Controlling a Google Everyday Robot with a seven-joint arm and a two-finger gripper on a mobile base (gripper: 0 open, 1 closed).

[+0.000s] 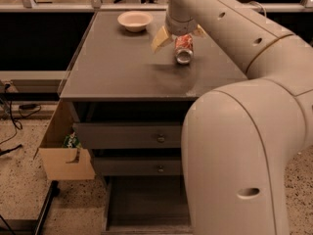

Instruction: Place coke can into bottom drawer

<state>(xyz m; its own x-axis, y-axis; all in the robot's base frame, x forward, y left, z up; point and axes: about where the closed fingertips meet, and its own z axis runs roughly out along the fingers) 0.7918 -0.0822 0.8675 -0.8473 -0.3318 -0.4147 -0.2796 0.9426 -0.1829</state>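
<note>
The coke can [184, 48], red with a silver end facing the camera, seems to lie on its side on the grey cabinet top [122, 67], right of centre. My gripper [179, 38] hangs just above the can's far end. Its cream fingers [160, 38] are spread wide on either side of the can and do not close on it. The bottom drawer [146, 207] is pulled out at floor level, and its dark floor is bare. My arm covers the drawer's right side.
A cream bowl [135, 20] stands at the back of the cabinet top, left of the gripper. Two upper drawers [132, 136] with round knobs are shut. A cardboard box [63, 153] with a green item stands left of the cabinet. My arm's white body [244, 155] fills the right foreground.
</note>
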